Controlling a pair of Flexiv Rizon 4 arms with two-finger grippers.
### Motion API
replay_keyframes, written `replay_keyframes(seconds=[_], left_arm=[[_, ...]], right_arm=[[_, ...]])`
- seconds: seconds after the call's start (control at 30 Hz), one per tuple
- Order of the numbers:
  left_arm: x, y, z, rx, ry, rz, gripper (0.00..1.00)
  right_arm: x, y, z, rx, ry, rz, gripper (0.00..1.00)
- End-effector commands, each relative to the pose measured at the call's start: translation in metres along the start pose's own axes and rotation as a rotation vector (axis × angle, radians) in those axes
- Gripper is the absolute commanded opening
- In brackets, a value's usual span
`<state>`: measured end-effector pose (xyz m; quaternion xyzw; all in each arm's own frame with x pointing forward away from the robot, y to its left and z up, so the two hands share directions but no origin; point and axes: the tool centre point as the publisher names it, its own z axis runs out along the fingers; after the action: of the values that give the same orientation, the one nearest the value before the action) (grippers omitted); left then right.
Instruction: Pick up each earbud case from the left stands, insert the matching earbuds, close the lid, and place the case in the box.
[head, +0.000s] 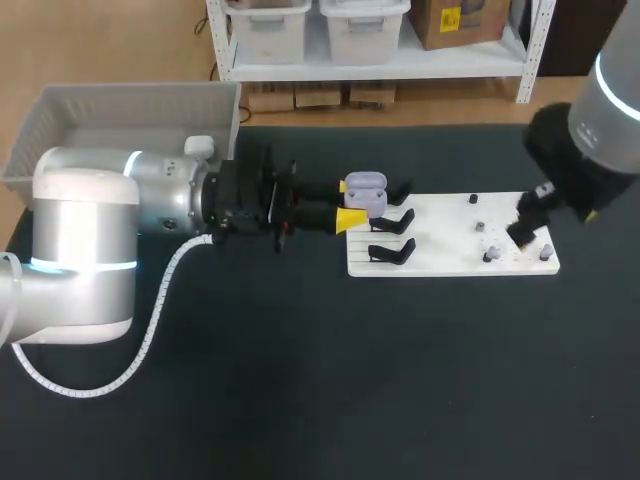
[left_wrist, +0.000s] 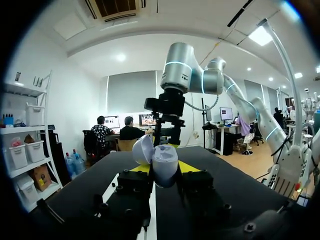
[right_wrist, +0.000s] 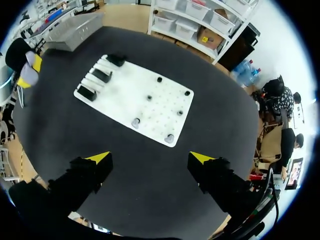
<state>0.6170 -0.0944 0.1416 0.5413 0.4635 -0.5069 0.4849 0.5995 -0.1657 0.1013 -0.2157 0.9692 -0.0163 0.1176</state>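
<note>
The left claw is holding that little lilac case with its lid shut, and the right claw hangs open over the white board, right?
Not quite. The left wrist view shows the lid open, not shut. Otherwise yes: the left claw holds the lilac case, and the right claw hangs open over the white board.

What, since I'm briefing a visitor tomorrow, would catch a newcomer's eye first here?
Most striking is the left claw, shut on an open lilac earbud case by the black stands at the left end of the white board. Next, the right claw hangs open and empty above the table, near the board's right end. A pale grey box sits at the table's far left corner.
</note>
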Motion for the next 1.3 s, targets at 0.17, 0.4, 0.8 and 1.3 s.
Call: replay_keyframes(seconds=[0.17, 0.4, 0.8, 1.3], left_arm=[[0.000, -0.002, 0.000, -0.007, 0.001, 0.001, 0.00], [0.000, -0.002, 0.000, -0.007, 0.001, 0.001, 0.00], [0.000, -0.002, 0.000, -0.007, 0.001, 0.001, 0.00], [0.000, -0.002, 0.000, -0.007, 0.001, 0.001, 0.00]], right_arm=[[0.001, -0.018, 0.025, -0.016, 0.087, -0.046, 1.00], [-0.003, -0.025, 0.041, 0.038, 0.136, -0.035, 0.71], [-0.004, -0.023, 0.063, 0.116, 0.166, 0.079, 0.38], [-0.006, -0.029, 0.082, 0.144, 0.153, 0.140, 0.51]])
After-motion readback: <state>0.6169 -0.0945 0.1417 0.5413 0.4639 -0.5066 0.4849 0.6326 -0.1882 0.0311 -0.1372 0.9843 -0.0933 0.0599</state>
